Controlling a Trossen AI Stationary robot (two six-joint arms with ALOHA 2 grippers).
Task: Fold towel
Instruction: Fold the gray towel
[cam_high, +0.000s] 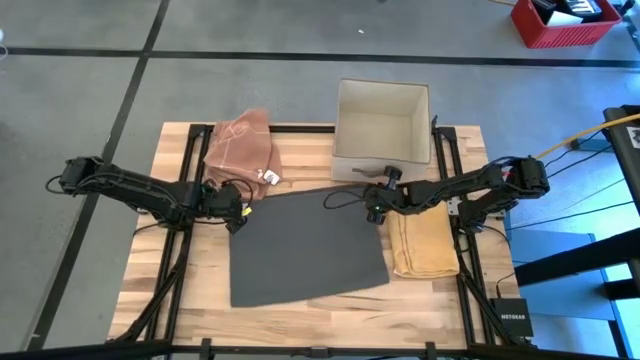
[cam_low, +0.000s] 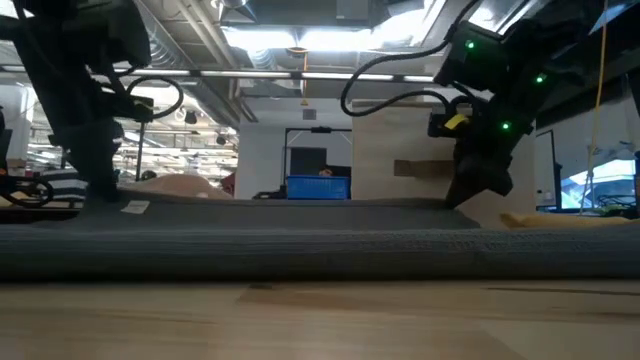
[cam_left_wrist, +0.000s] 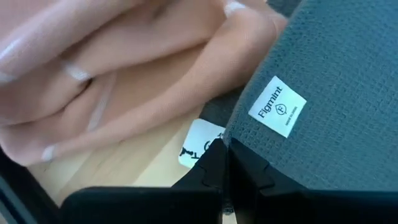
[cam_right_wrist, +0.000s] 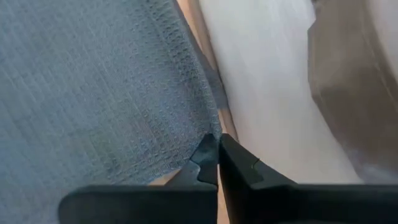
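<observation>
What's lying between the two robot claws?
The gray towel: its far edge runs from the left gripper to the right gripper, each shut on a corner, seen from above.

A dark grey waffle-weave towel, a pink cloth, a mustard-yellow cloth, a beige bin

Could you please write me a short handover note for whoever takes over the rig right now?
Left pincer: shut on the far left corner of the grey towel.
Right pincer: shut on the towel's far right corner.
Towel is doubled over on the table, the top layer's far edge held up; pink cloth beyond its left corner, yellow cloth folded at its right, beige bin behind.
Done: both far corners gripped.
Left: first fold nearly made; probably lay the corners down and let go.
</observation>
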